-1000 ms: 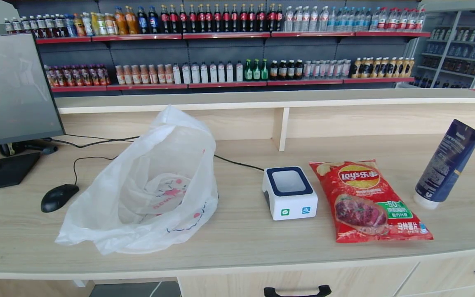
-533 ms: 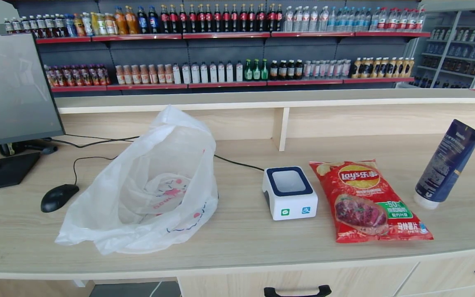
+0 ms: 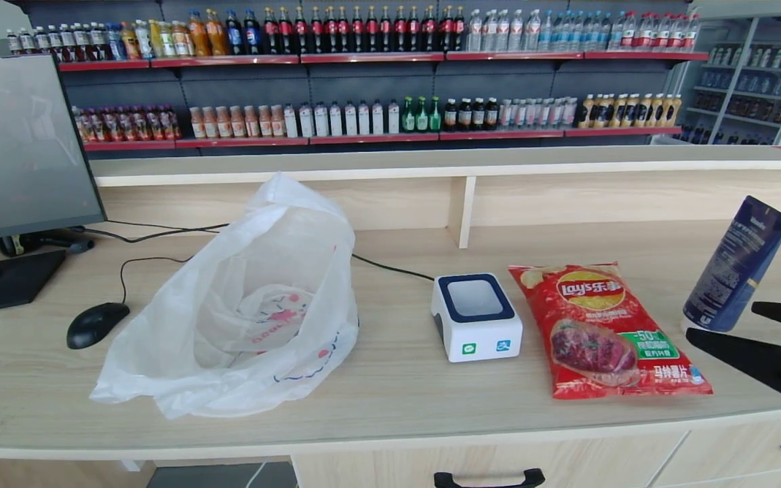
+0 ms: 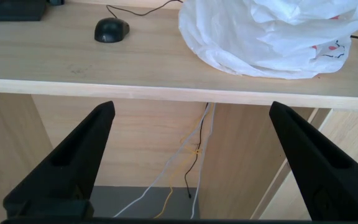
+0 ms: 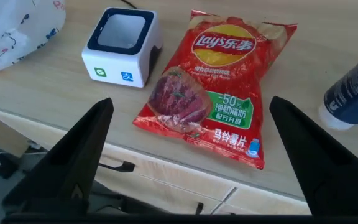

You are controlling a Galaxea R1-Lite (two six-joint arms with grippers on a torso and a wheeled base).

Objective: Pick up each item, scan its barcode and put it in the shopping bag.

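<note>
Since the earlier frames the right gripper [image 3: 721,320] has been brought in over the near right edge of the counter [image 3: 397,400]; nothing else has shifted. Its jaws are spread wide and nothing is held. The left gripper [image 4: 191,106] is likewise wide open and empty, held below the counter's front edge. Nearest the right gripper, the dark blue tube [image 3: 736,268] stands on its cap, and the red crisp packet [image 3: 601,329] lies flat beside it. The barcode scanner [image 3: 475,315] sits between the packet and the white shopping bag [image 3: 248,305], which slumps open. No item is seen bagged, so both are judged still to be picked up, scanned and bagged.
</note>
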